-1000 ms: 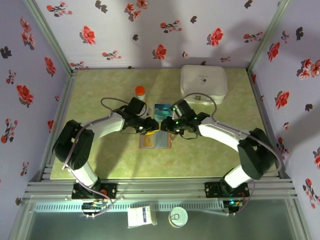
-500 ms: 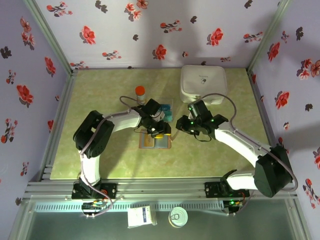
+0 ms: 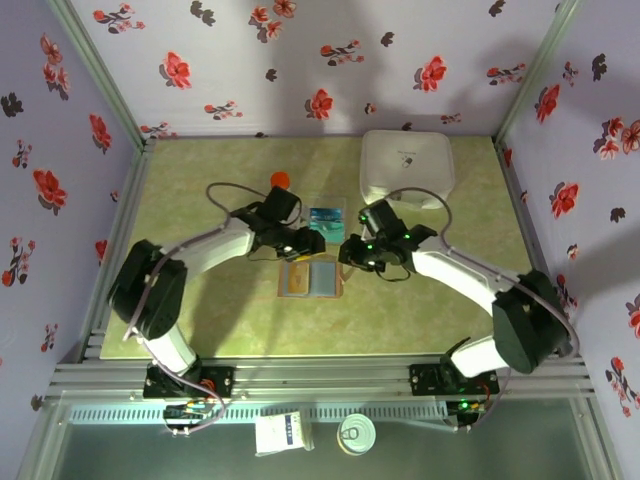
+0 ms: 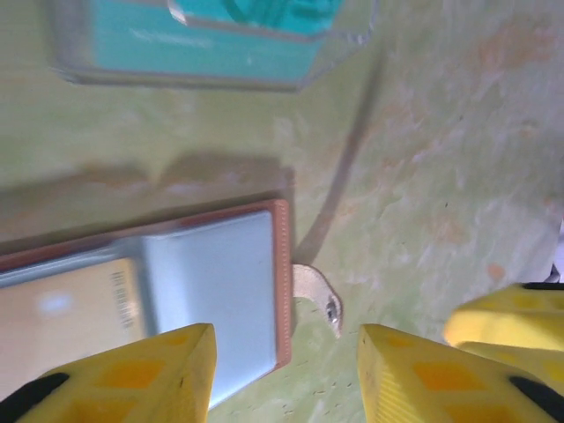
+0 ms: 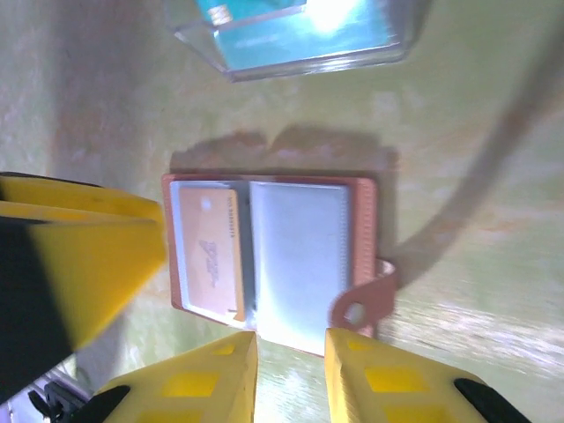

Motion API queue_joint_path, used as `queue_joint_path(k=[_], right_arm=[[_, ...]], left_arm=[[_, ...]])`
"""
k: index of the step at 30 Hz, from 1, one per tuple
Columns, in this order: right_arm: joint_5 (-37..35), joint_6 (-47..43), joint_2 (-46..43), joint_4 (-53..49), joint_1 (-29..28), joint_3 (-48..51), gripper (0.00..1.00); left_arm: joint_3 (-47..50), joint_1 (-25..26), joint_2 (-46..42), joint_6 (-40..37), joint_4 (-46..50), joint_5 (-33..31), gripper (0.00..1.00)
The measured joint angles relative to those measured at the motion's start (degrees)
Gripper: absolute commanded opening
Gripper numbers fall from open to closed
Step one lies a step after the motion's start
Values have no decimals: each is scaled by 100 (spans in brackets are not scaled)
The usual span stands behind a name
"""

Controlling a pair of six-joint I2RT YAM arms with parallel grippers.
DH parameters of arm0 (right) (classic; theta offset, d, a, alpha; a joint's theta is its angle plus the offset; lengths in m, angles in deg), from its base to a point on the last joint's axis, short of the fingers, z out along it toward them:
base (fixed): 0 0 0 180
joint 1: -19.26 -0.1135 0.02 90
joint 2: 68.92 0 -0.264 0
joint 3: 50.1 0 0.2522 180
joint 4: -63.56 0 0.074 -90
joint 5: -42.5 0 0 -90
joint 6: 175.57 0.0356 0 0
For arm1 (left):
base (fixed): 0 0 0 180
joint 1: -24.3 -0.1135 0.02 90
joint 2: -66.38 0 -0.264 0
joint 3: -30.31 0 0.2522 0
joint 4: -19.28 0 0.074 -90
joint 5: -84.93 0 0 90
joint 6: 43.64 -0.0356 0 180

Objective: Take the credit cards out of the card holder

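Note:
The card holder (image 3: 312, 281) lies open on the table, brown-rimmed with blue-grey panels (image 5: 300, 260). A tan credit card (image 5: 211, 251) sits in its left pocket (image 4: 62, 317). Its strap tab (image 4: 317, 295) sticks out from the right edge. Teal credit cards (image 3: 326, 216) lie in a clear tray just behind it. My left gripper (image 3: 305, 243) hovers open over the holder's right edge (image 4: 282, 370), nothing between its fingers. Just right of the holder, my right gripper (image 3: 350, 255) has its jaws slightly apart and empty (image 5: 291, 374).
The clear tray (image 4: 335, 53) (image 5: 203, 40) stands close behind the card holder. A white rounded case (image 3: 405, 165) sits at the back right and an orange-capped bottle (image 3: 280, 182) at the back, left of the tray. Both grippers crowd the holder; the left one's yellow finger (image 5: 79, 256) shows beside it.
The left gripper reached right across the holder, then drew back towards the tray, jaws a little wider. The right gripper swung away right and came back. The holder stayed put.

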Motion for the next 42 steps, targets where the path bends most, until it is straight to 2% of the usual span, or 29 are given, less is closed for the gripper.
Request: queue_joint_path(k=[7,14,25,42], right_arm=[[306,24,999,372,-551,-789,27],[584,197,1655,723,-708,-887,27],[868,472,2199,1322,-710,-822,25],[608,448,2232,1191,-713,-623,24]], left_arm=[[901,-669,-365,-186,63,-70,30],[1272,-774,-234,-295,-116,46,19],[1394,-800,195,-293,-529,380,12],[1469,-811,262,-293,-717,496,10]])
